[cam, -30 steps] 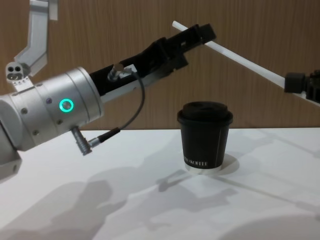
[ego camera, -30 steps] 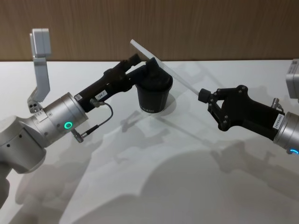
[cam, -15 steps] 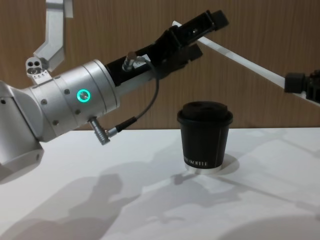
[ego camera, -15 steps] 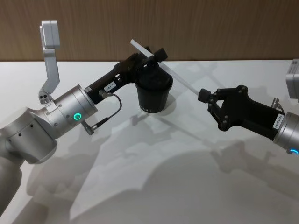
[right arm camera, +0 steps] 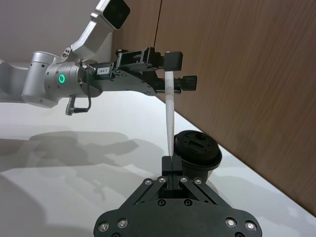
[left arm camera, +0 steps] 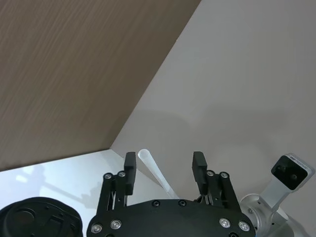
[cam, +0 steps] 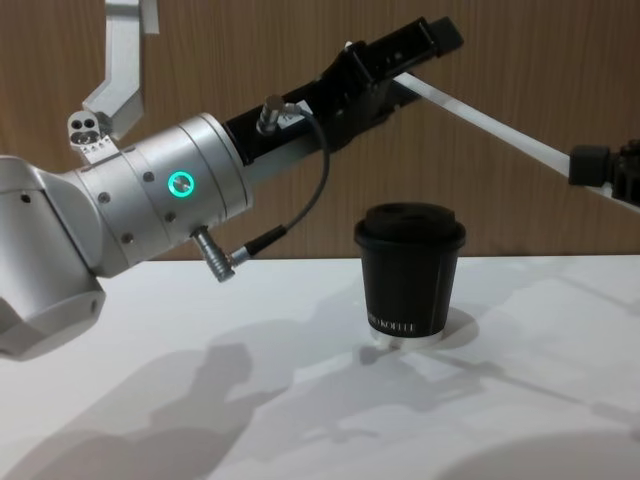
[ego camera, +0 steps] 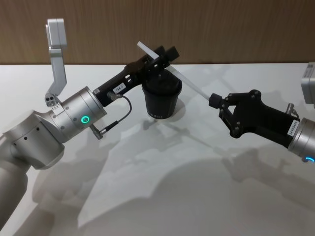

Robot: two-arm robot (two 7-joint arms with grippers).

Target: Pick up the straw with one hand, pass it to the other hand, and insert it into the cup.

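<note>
1. Counted from left to right: one left claw (ego camera: 165, 53), one cup (ego camera: 161, 98), one straw (ego camera: 189, 83) and one right claw (ego camera: 215, 101), all over a single white bench (ego camera: 147, 187) with a wooden wall (ego camera: 221, 29) behind it.
2. The left arm's silver wrist (ego camera: 78, 118) hangs above the bench's left half. It carries a green ring light (ego camera: 85, 119) and a looped grey cable (ego camera: 115, 118).
3. The long black left claw reaches up from that wrist toward the bench's far edge. Its fingers (left arm camera: 130, 168) stand wide apart on either side of the straw's upper end, and no pad presses on it. A small white label (ego camera: 118, 88) sits on its body, with digits too small to read with certainty.
4. The black lidded cup stands upright near the middle of the bench's far edge, below the left claw and apart from it. Small white lettering runs above its white base rim, too fine to read.
5. The white straw slants through the air from above and behind the cup down to the right, passing well clear of the lid.
6. The right claw, above the bench's right half, is clamped narrow on the straw's lower end. Its label (ego camera: 294, 127) is unreadable, and a blue light (ego camera: 309, 159) shows on the wrist.
</note>
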